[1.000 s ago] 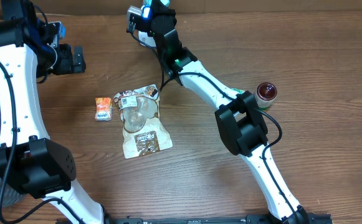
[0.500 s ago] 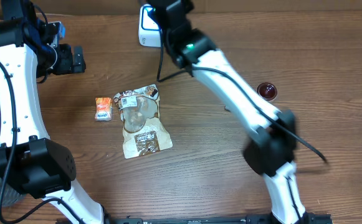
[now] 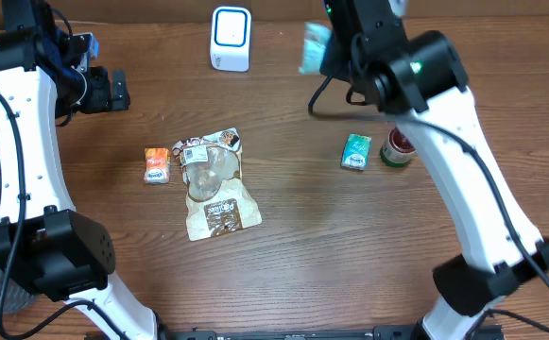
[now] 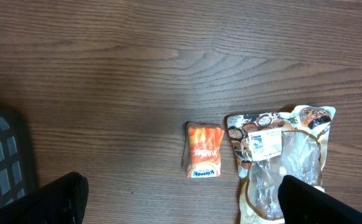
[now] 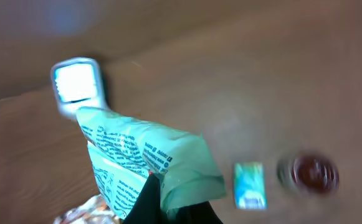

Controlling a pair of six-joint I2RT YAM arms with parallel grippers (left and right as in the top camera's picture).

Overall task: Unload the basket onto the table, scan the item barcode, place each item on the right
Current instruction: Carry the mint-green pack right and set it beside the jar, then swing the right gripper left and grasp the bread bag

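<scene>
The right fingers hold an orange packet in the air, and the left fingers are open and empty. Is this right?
Not quite: the packet in the right fingers is green, not orange, as the right wrist view shows. The orange packet lies on the table. The rest stands: the held packet is in the air, and the left fingers are open and empty.

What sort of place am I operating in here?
Most likely a mock checkout bench: a white barcode scanner stands at the far edge of a wooden table, a snack pouch and an orange packet lie loose on it, and the right gripper holds a green packet.
</scene>
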